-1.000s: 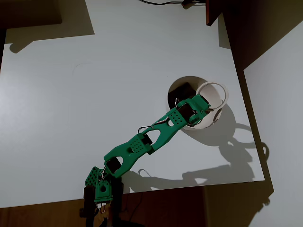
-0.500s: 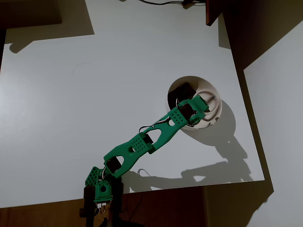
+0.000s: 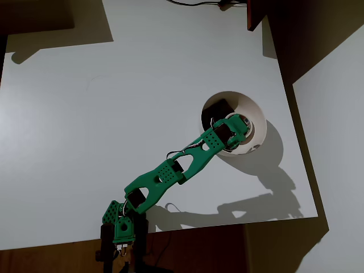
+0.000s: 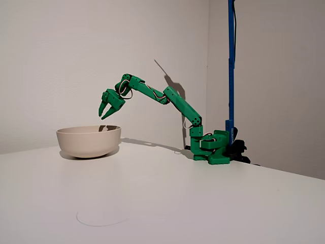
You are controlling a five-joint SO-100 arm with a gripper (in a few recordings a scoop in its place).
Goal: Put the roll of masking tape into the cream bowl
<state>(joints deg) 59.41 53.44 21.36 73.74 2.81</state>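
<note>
Masking tape cannot be made out with certainty. In the overhead view the hand hangs over the middle of the cream bowl and covers much of its floor. A pale arc inside the bowl, just beside the hand, may be the tape's rim, but it is too faint to tell. In the fixed view the bowl's wall hides whatever lies inside.

The cream bowl stands on the white counter near its right edge in the overhead view, about midway along that edge. A dark brown block lies inside the bowl against the wall on its upper-left side in that view.

The green arm reaches from its base at the near edge of the counter diagonally out to the bowl. In the fixed view the hand points downward above the bowl's rim, clear of it, over the right part of the bowl. Its two fingers stand apart, with the pale wall behind showing through the gap between their tips.

A blue pole rises behind the arm's base. A faint thin circle marks the counter towards the front in the fixed view, well apart from the bowl.
</note>
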